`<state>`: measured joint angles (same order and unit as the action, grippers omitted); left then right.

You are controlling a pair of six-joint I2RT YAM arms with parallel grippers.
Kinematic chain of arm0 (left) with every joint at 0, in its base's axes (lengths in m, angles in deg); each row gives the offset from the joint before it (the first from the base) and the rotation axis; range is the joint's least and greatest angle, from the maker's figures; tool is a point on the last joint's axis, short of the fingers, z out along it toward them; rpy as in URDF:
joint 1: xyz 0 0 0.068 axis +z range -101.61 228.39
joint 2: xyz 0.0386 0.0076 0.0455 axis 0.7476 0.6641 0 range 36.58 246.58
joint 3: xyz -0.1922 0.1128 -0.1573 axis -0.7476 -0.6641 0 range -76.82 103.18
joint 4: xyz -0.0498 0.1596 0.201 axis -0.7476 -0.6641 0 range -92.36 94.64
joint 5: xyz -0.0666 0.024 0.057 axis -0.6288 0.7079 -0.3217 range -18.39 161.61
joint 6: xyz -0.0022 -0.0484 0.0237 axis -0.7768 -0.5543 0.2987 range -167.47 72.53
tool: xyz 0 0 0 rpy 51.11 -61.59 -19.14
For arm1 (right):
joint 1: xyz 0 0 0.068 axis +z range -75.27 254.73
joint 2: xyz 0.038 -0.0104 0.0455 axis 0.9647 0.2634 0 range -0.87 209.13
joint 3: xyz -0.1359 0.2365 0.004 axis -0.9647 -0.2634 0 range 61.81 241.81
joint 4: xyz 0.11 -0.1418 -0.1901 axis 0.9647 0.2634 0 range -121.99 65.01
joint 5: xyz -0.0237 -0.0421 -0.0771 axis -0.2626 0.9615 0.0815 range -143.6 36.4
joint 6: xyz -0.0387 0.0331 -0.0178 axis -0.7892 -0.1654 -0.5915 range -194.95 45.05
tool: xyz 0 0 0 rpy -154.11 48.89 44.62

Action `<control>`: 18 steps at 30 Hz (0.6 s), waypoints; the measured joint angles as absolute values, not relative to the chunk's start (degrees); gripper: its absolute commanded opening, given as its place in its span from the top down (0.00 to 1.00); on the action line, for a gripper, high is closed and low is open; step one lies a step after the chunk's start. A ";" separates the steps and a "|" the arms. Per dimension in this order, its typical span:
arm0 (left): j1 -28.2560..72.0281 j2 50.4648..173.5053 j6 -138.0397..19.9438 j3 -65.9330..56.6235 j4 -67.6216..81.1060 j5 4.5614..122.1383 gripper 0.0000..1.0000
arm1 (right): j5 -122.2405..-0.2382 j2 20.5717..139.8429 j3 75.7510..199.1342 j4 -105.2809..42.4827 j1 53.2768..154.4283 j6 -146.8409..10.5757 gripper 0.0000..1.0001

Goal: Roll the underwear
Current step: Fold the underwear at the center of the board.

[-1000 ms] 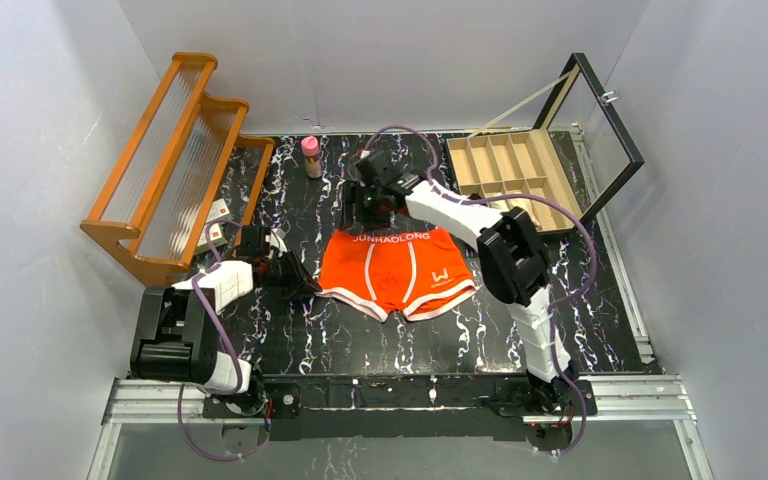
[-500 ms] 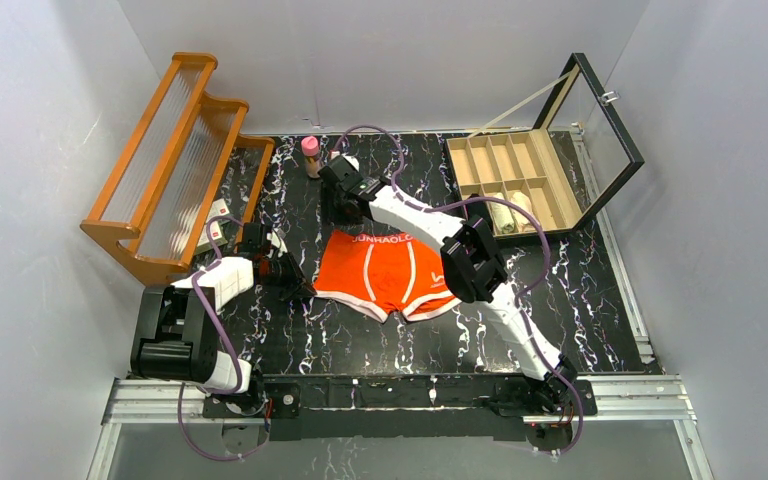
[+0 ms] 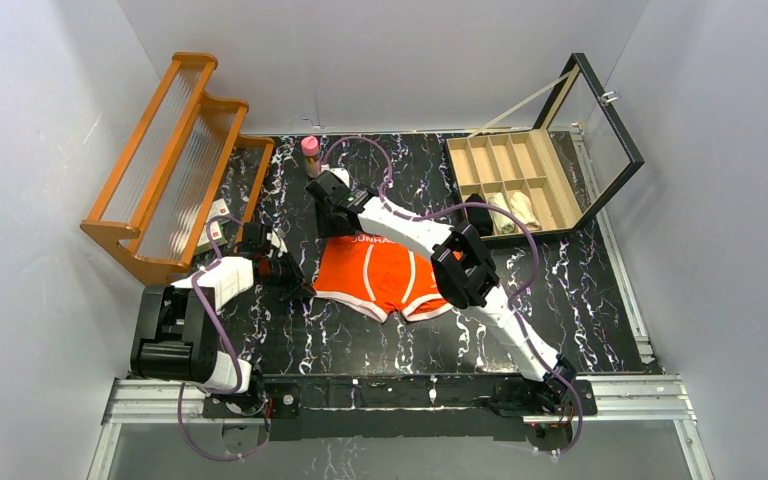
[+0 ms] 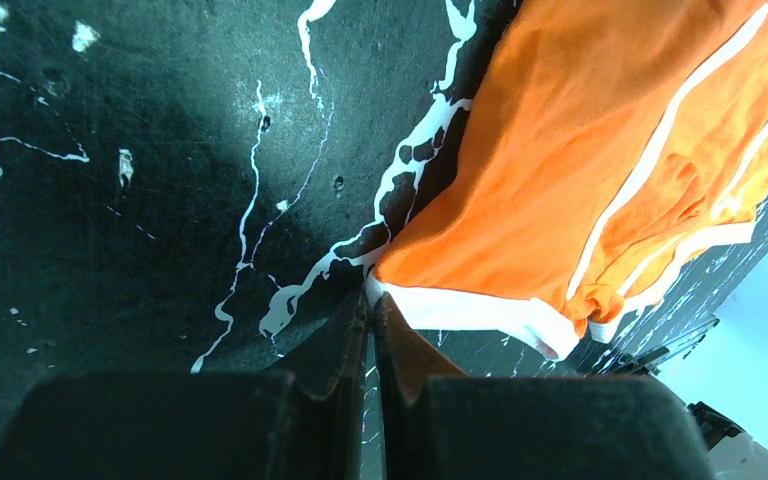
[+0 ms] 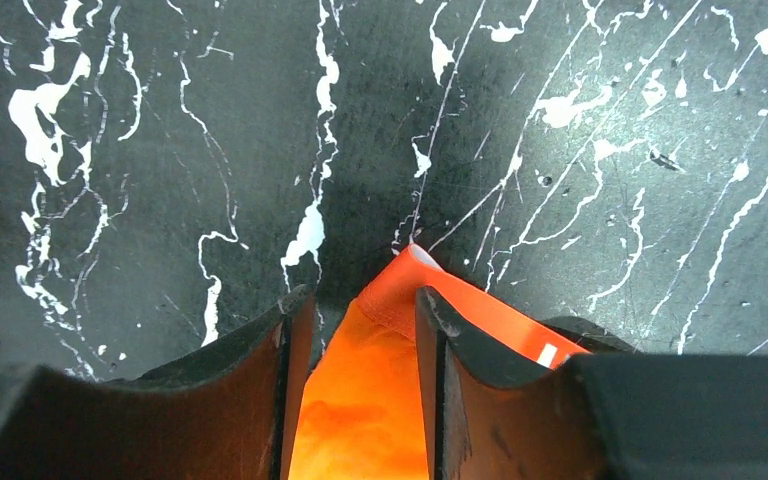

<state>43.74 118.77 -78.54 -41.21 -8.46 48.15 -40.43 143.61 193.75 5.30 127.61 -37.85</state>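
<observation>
At the upper right of the top view you have a shallow wooden box (image 3: 505, 172), divided into compartments, its black-framed glass lid (image 3: 600, 140) standing open. A pale beige roll (image 3: 508, 213) lies in the compartments at the middle of its lower edge. It is too small for you to tell whether it is one piece or two.

At upper left: an orange wooden rack (image 3: 175, 150) with clear slats, and a few small cards (image 3: 218, 212) half hidden beneath it. Beside it stands a small pink-capped bottle (image 3: 311, 155).

At centre, on the black white-veined table (image 3: 360, 340), lies the orange underwear (image 3: 385, 272): soft knit, white stripes and trim, spread flat. The right arm covers part of its lettered waistband.

The left gripper (image 4: 370, 300) has its fingers pressed together on the corner of the white leg hem. The right gripper (image 5: 360, 300) has its fingers apart, straddling a waistband corner without clamping it. In the left wrist view the far part of the garment is cut off.
</observation>
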 measured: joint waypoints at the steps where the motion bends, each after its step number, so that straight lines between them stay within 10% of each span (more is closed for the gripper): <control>1: 43.74 118.77 -78.54 -41.21 -8.46 48.15 1.00 | -40.17 143.87 193.75 5.33 127.72 -37.85 0.52; 18: 43.74 118.31 -78.63 -41.21 -8.81 49.00 1.00 | -28.71 149.01 199.19 6.24 130.47 -41.56 0.76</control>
<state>43.74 118.31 -78.63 -41.21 -8.81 49.00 -28.71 149.01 199.19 6.24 130.47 -41.56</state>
